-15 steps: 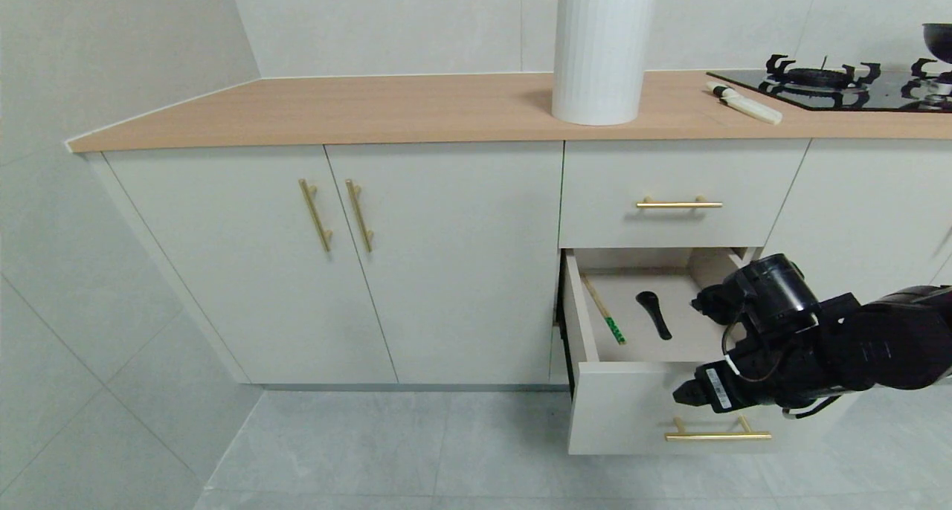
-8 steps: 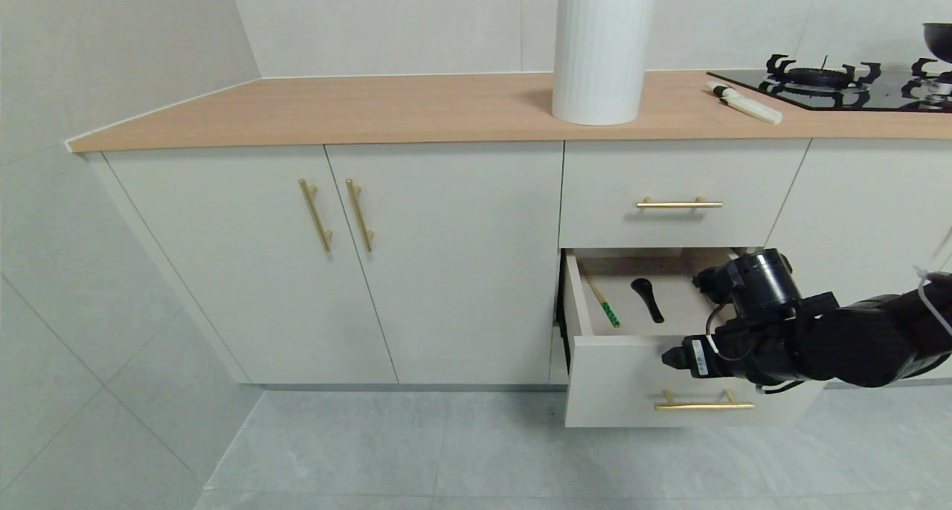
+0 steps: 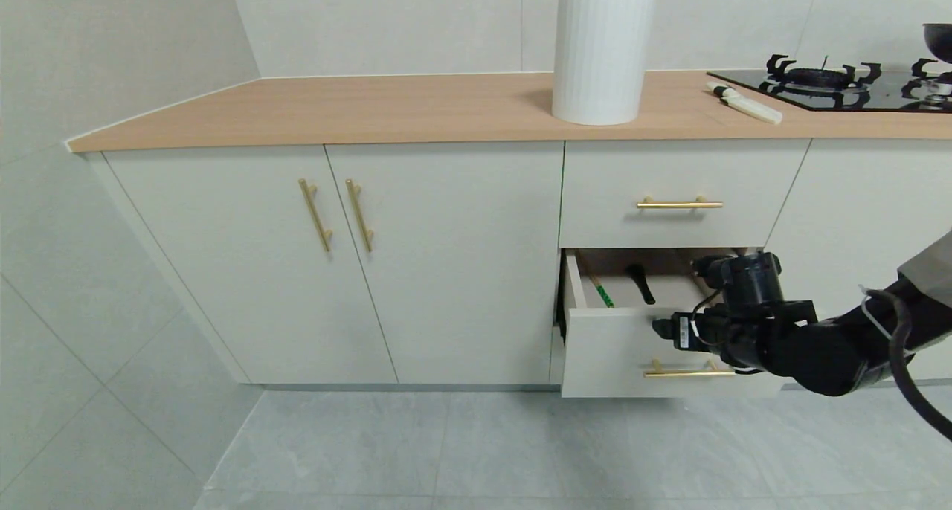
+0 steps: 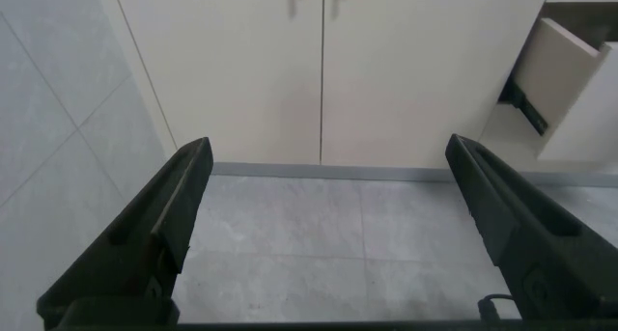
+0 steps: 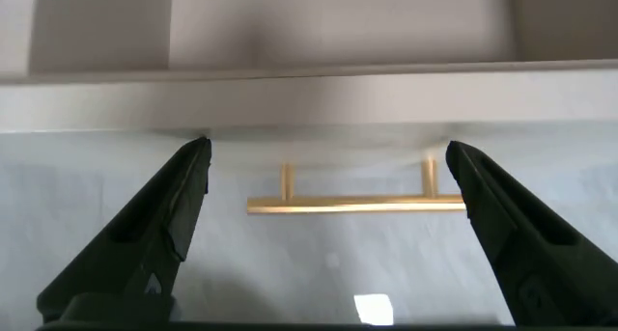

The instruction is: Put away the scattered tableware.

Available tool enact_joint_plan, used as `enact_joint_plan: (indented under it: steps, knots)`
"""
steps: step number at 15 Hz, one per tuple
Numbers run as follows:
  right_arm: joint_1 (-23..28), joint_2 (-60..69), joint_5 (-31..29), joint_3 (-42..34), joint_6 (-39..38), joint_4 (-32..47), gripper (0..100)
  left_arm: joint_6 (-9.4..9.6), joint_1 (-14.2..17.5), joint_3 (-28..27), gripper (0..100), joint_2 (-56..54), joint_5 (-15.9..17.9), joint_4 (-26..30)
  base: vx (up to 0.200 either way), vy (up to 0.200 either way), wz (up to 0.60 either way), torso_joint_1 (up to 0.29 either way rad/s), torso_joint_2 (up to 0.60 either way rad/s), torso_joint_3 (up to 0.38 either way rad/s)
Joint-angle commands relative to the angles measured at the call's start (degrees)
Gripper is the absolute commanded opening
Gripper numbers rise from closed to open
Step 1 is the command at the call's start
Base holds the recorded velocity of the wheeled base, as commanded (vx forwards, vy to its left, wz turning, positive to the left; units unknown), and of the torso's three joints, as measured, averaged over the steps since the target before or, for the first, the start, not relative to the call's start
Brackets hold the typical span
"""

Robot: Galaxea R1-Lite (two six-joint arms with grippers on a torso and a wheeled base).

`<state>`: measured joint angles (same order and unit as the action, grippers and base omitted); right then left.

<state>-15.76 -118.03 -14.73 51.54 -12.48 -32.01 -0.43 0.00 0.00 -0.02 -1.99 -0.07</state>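
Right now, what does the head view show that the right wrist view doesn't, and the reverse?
Head view extras: chopsticks and black spoon lying inside the part-open lower drawer, plus the white canister on the countertop. Right wrist extras: the right gripper seen close up, its fingers spread wide either side of the gold handle, with no contact visible. Shared: the drawer front and that handle.

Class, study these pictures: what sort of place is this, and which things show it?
Most likely a home kitchen. A black gas hob is set into a long wooden countertop, and under that countertop a partly open pale drawer holds green-tipped wooden chopsticks and a black spoon.
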Motion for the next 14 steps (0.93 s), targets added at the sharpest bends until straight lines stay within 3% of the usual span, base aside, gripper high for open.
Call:
enact_joint_plan:
  steps: [1, 9, 14]
  knots:
    - [0.38, -3.35, -0.48, -0.21, 0.00, -2.09, 100, -0.01, 0.00, 0.00, 100, 0.02, -0.03, -0.01, 0.000, 0.000, 0.00, 0.000, 0.00, 0.000]
    - [2.14, -13.54, -2.59, 0.49, 0.79, -24.06, 100, -0.01, 0.00, 0.00, 100, 0.02, -0.03, -0.01, 0.000, 0.000, 0.00, 0.000, 0.00, 0.000]
    - [3.28, -17.76, -2.50, 2.69, 1.06, -31.53, 100, -0.01, 0.00, 0.00, 100, 0.02, -0.03, -0.01, 0.000, 0.000, 0.00, 0.000, 0.00, 0.000]
